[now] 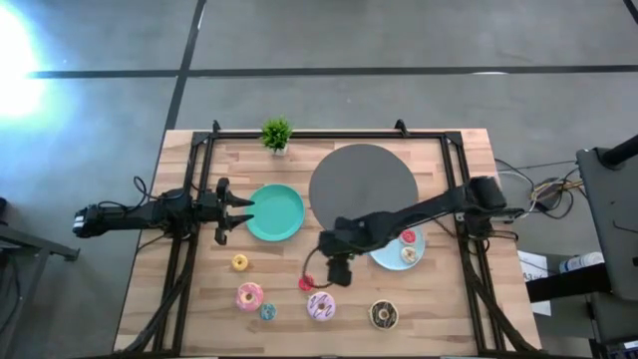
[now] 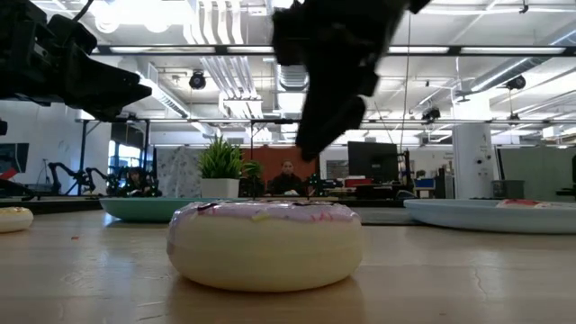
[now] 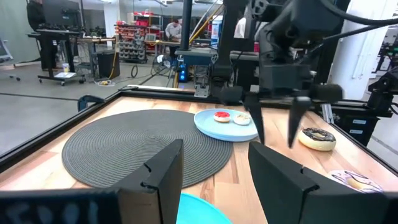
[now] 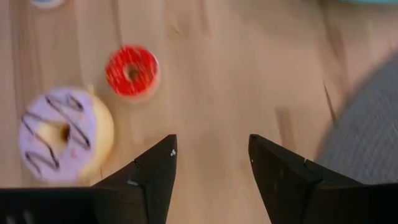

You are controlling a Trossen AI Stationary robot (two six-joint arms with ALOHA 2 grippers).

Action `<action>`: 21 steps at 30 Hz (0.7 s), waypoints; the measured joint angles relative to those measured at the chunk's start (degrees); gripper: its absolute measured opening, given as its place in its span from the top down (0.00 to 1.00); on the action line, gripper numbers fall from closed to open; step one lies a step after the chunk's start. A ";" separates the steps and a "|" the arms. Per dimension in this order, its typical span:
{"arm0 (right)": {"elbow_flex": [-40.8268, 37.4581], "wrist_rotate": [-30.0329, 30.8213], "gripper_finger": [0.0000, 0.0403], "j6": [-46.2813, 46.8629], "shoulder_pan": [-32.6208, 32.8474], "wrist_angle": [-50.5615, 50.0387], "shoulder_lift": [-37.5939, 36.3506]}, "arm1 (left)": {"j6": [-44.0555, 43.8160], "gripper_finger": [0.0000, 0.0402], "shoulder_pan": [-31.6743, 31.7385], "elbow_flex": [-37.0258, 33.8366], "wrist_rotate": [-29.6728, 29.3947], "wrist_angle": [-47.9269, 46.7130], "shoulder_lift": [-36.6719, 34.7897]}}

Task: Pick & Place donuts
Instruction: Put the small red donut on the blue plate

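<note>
- Over the middle of the desk [image 1: 199, 309], your right hand [image 1: 337, 271] hangs with its fingers spread and nothing between them, tips pointing down at bare wood.
- Just beside that hand, toward the front edge, you have a red mini donut [image 1: 306, 283] lying flat; the right wrist view shows it apart from the fingers.
- Close to the red one sits the lavender drizzled donut [image 1: 321, 306], flat on the wood, filling the foreground of the low view.
- Your left hand [image 1: 242, 211] waits at the left rim of the green plate [image 1: 276, 213], fingers spread and empty.
- On the light-blue plate [image 1: 389, 259] you have two mini donuts: a second red donut [image 1: 408, 237] and a white donut [image 1: 408, 255], near each other.
- Along the front of the desk lie the dark chocolate donut [image 1: 384, 315], the pink donut [image 1: 249, 295], the teal donut [image 1: 267, 312] and, farther back, the yellow donut [image 1: 240, 262], all apart from both hands.
- Behind the plates you have a round grey mat [image 1: 363, 181] and a small potted plant [image 1: 276, 134].
</note>
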 joint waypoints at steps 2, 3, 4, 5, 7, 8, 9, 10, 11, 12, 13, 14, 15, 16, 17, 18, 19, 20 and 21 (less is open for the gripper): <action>3.39 -1.20 0.53 -1.31 0.11 -0.03 3.17 | 0.01 0.61 0.01 0.01 0.00 0.00 0.00; 5.06 -1.84 0.53 -1.57 0.28 -0.04 4.83 | 0.01 0.61 0.01 0.00 0.00 0.00 0.00; 6.66 -2.56 0.53 -1.96 0.48 -0.05 6.41 | 0.01 0.61 0.01 0.00 0.00 0.00 0.00; 8.33 -3.06 0.53 -2.28 0.78 -0.16 8.05 | 0.01 0.61 -0.01 0.00 0.00 0.00 0.00; 11.44 -3.63 0.53 -3.16 1.47 -0.27 10.81 | 0.01 0.61 0.00 0.00 0.00 0.00 0.00; 12.81 -3.61 0.53 -3.51 1.83 -0.34 12.06 | -0.01 0.61 0.00 0.00 0.00 0.00 0.00; 14.01 -3.63 0.53 -3.63 2.09 -0.51 13.12 | 0.00 0.61 0.01 0.00 0.00 0.00 0.00; 14.96 -3.67 0.53 -3.74 2.36 -0.58 13.89 | 0.01 0.61 0.01 0.01 0.00 0.00 0.00; 15.70 -3.67 0.53 -3.82 2.60 -0.73 14.57 | -0.01 0.61 -0.01 0.00 0.00 0.00 0.00; 16.43 -3.51 0.53 -3.90 2.73 -0.82 15.17 | 0.01 0.61 0.01 0.00 0.00 0.00 0.00; 17.02 -3.02 0.53 -3.97 2.80 -0.76 15.61 | 0.01 0.61 0.01 0.02 0.00 0.00 0.00; 17.49 -2.36 0.53 -3.99 2.80 -0.73 16.10 | 0.01 0.61 -0.01 0.00 0.00 0.00 0.00; 17.89 -2.04 0.53 -4.04 2.78 -0.73 16.46 | 0.01 0.61 0.01 0.02 0.00 0.00 -0.02; 18.22 -1.41 0.53 -3.96 2.76 -0.63 17.01 | 0.01 0.61 0.01 0.02 0.00 0.00 0.00; 18.60 -0.87 0.53 -3.89 2.76 -0.60 17.55 | 0.01 0.61 0.01 0.01 0.00 0.00 0.00; 18.84 -0.87 0.53 -3.82 2.71 -0.43 18.01 | 0.01 0.61 -0.01 0.00 0.01 0.00 0.00; 19.02 -0.90 0.53 -3.72 2.70 -0.40 18.62 | 0.01 0.61 0.01 0.00 -0.01 0.00 0.00; 19.38 -0.90 0.53 -3.61 2.70 -0.43 19.20 | 0.01 0.61 0.01 0.00 -0.01 0.00 0.00; 19.67 -0.96 0.53 -3.51 2.70 -0.38 19.73 | -0.01 0.61 0.01 0.01 0.00 0.00 0.00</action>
